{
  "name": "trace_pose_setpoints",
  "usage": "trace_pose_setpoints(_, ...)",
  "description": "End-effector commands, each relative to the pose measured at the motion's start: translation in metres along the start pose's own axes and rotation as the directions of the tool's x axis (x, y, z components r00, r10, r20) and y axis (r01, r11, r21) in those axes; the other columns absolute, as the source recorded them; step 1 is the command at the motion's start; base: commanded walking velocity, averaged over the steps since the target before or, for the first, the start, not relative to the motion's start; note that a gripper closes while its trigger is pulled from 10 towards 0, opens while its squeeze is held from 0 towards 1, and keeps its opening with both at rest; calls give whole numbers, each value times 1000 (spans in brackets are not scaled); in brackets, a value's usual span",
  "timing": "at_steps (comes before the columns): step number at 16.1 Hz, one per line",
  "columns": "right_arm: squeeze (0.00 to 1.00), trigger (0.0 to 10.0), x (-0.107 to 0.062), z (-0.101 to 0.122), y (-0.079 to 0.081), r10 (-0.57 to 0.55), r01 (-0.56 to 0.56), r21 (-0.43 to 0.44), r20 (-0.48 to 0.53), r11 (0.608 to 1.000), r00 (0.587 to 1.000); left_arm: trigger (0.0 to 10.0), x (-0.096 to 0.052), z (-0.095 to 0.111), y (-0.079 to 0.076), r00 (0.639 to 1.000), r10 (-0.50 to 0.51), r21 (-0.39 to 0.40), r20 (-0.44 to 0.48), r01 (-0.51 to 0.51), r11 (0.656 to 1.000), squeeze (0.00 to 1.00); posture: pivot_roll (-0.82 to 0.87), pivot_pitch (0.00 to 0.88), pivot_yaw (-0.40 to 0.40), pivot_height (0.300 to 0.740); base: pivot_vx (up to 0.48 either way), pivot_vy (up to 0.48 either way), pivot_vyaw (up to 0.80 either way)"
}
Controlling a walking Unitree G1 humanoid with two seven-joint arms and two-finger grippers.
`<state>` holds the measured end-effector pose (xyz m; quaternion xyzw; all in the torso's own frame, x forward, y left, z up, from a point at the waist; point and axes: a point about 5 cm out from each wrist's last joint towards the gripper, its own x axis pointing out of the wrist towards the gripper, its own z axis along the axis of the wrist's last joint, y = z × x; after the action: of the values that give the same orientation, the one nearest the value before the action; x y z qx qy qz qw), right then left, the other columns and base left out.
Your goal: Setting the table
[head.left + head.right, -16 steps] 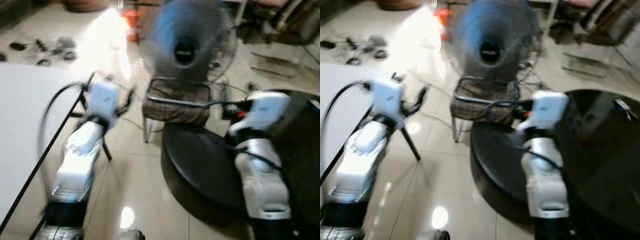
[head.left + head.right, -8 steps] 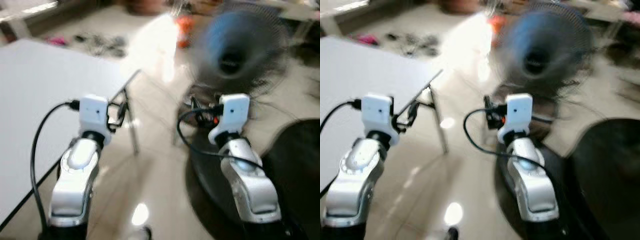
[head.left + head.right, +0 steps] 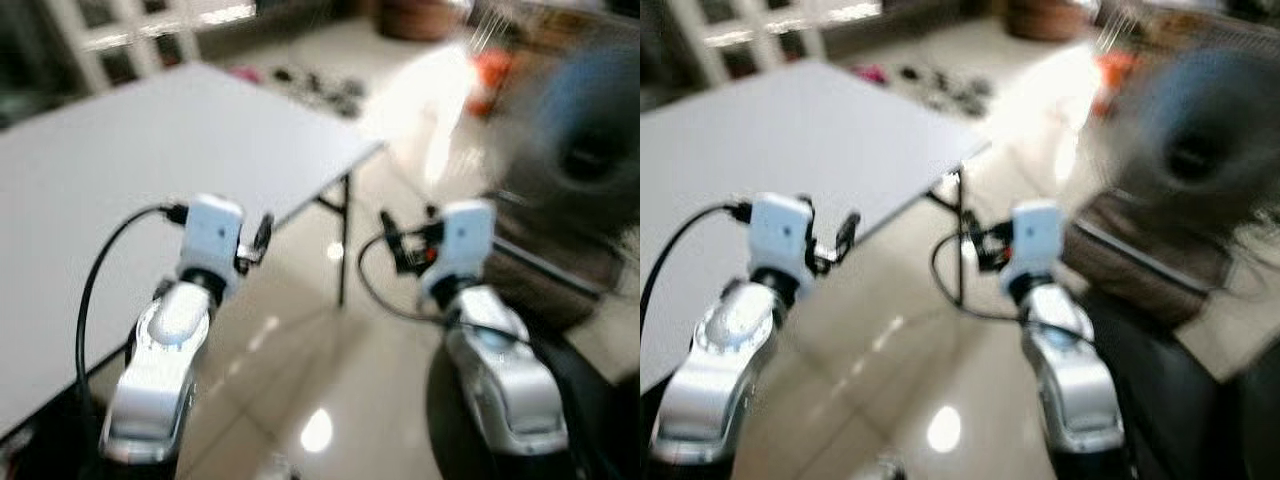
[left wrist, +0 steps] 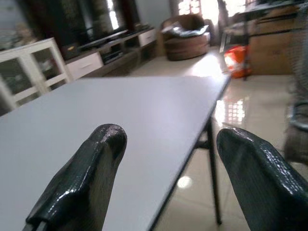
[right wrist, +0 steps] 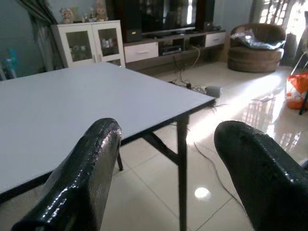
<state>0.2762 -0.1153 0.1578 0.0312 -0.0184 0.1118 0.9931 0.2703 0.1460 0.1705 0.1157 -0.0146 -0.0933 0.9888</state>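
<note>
A bare white folding table (image 3: 150, 170) with black legs stands ahead on my left; nothing lies on the part I can see. My left gripper (image 3: 258, 238) is raised by the table's near edge, and in the left wrist view its fingers (image 4: 91, 168) stand wide apart with nothing between them. My right gripper (image 3: 402, 242) hangs over the tiled floor to the right of the table's corner leg (image 3: 343, 240). It is open and holds nothing, its black fingers (image 5: 86, 168) framing the table top (image 5: 72, 106).
A blurred standing fan (image 3: 590, 140) and a brown cushioned seat (image 3: 560, 285) are on the right, above a round black table (image 3: 590, 400). Beyond the white table stand a white cabinet (image 5: 91, 41), a low TV console (image 5: 168, 45) and a brown armchair (image 5: 255, 41). Cables lie on the glossy floor.
The whole view has swung left: the white table now takes up far more of the picture and the fan has slid to the right edge. Both arms stay raised and open.
</note>
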Motion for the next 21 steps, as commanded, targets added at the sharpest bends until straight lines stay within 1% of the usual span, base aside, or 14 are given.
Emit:
trace_pose_setpoints(1,0,10000,-2,2,-2,-17,17,13,4,1000,1000,10000,-1,1,2,1000,-4,8,-6,4,1000,0,53,0,0,740,0,0,800)
trace_pose_setpoints(3,0,10000,-5,-2,-5,-34,34,15,-8,999,999,10000,-1,-2,3,1000,-1,24,-27,1,1000,0,56,0,8,740,0,0,800)
trace_pose_setpoints(7,0,10000,-11,-8,-2,-13,13,21,-20,1000,1000,10000,-2,-7,4,998,1,-22,-58,-3,1000,0,60,0,4,740,0,0,800)
trace_pose_setpoints(8,0,10000,-14,-9,1,10,-9,31,-18,999,1000,10000,-5,-10,2,997,-9,-46,-81,5,999,424,58,0,-3,740,0,0,800)
trace_pose_setpoints(9,0,10000,-15,-10,3,27,-26,43,-17,999,999,10000,-6,-11,1,997,-15,-52,-81,11,999,1000,58,0,-8,740,0,0,800)
trace_pose_setpoints(10,1000,10000,-16,-13,5,42,-40,73,-30,997,999,10000,-9,-12,0,997,-6,-49,-82,2,999,1000,55,0,-21,740,0,0,800)
trace_pose_setpoints(13,1000,10000,-11,-9,3,41,-40,72,-22,997,999,10000,-14,-14,-1,996,26,-65,-84,-32,997,1000,64,0,-45,740,0,0,800)
trace_pose_setpoints(14,1000,10000,-10,-8,4,74,-73,51,-17,996,997,10000,-14,-13,-3,997,22,-25,-77,-24,999,1000,67,0,-50,740,0,251,800)
trace_pose_setpoints(15,1000,10000,-10,-11,3,59,-59,20,-30,998,998,10000,-14,-13,-3,997,18,-6,-74,-19,1000,0,65,0,-57,740,0,480,800)
trace_pose_setpoints(16,0,10000,-12,-15,0,43,-43,13,-47,999,998,10000,-15,-15,-3,996,32,13,-79,-31,999,0,68,0,-52,740,0,480,0)
trace_pose_setpoints(17,0,10000,-15,-19,-3,60,-59,4,-70,998,996,10000,-14,-15,-2,996,45,26,-78,-44,999,0,67,0,-51,740,0,480,0)
trace_pose_setpoints(18,0,10000,-19,-24,-12,68,-73,-67,-81,995,994,10000,-11,-14,-3,997,33,29,-75,-31,999,0,69,0,-51,740,0,480,0)
trace_pose_setpoints(20,0,10000,-16,-20,-28,6,-12,-95,-65,995,998,10000,-6,-14,6,993,90,45,-71,-87,995,0,61,0,-49,740,0,480,0)
trace_pose_setpoints(21,0,10000,-14,-19,-34,-67,63,-73,-60,995,996,10000,-5,-16,9,992,98,45,-76,-95,994,0,62,0,-49,740,0,480,0)
